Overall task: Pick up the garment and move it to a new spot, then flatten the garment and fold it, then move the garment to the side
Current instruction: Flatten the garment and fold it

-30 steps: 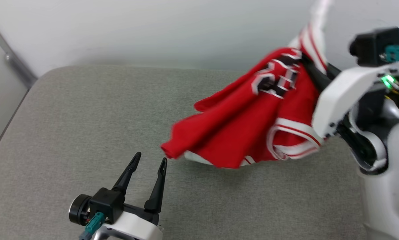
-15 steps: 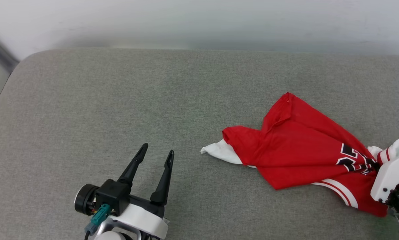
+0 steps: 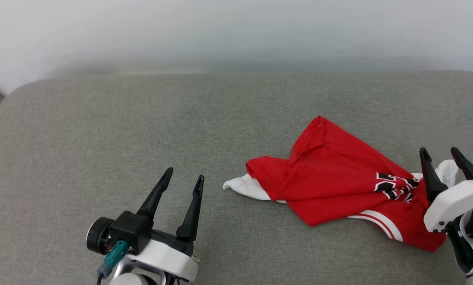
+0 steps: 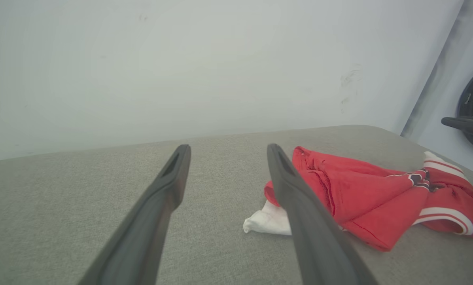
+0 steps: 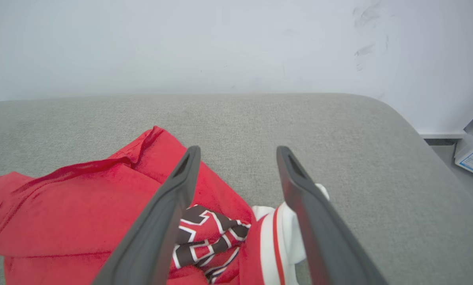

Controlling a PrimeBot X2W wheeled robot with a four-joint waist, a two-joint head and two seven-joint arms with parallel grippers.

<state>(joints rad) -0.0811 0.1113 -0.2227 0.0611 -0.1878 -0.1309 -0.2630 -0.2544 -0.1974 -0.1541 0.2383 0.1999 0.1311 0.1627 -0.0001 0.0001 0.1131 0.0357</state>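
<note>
Change on the right, FYI: a sec ago the right pincer had the shirt hoisted in the air, clamped. Half a sec ago it was down on the cloth, still shut. Now its two fingers stand wide apart w/ nothing between them, so it's let go. The shirt lies loose on the right part of the grey cushion, crumpled in a long heap. One white sleeve pokes out toward the middle, and the black-and-white lettering and striped trim bunch at the end right by the right pincer; can't tell if they touch. The left pincer is open too, empty, well apart from the shirt, same as before. The head cam shifted btw frames, so don't read that as the shirt sliding. My read: pick-and-move looks done and flattening is next. The cloth is nowhere near flat and nothing is folded yet. Count: 1 shirt, 2 pincers, 1 cushion.
</note>
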